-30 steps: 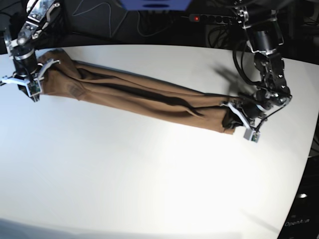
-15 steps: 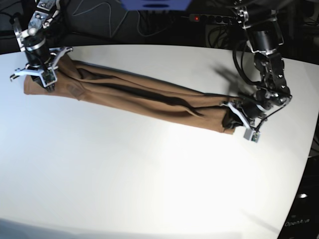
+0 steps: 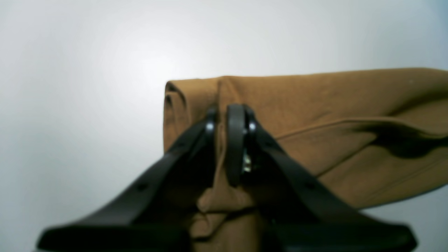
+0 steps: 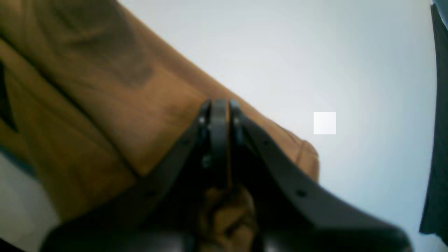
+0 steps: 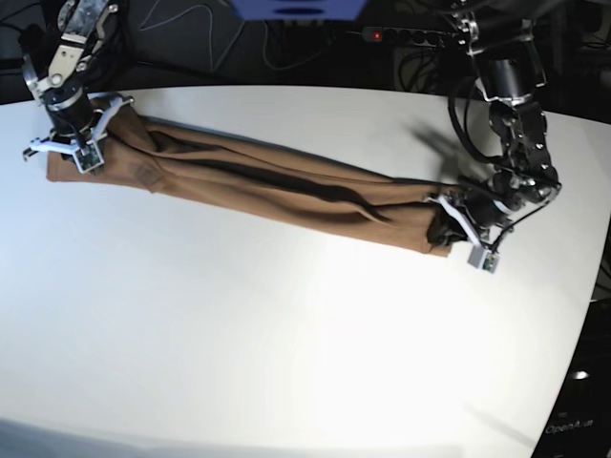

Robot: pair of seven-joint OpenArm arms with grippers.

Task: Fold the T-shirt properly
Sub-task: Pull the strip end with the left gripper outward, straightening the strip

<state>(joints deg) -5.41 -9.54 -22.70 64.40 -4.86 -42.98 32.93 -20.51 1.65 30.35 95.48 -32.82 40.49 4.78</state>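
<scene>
1. Table (image 5: 286, 324): white, wide and bare in front. Nothing stands in the way of a fold on it.
2. T-shirt (image 5: 277, 183): tan-brown, gathered into a long narrow band lying across the table from far left to mid right. It looks thin, soft and light, and should sag and crease wherever it is unsupported. Judged best held at the two ends, through all layers, so the inner folds don't slip out.
3. Left gripper (image 3: 227, 119): at the band's right end, jaws pressed together, pinching a bunched ridge of cloth just behind the folded edge.
4. Right gripper (image 4: 218, 115): at the far-left end, jaws likewise pressed together on the fabric near its edge.
5. Power strip (image 5: 401, 35): with cables, off the table's far side, well apart from the cloth.
</scene>
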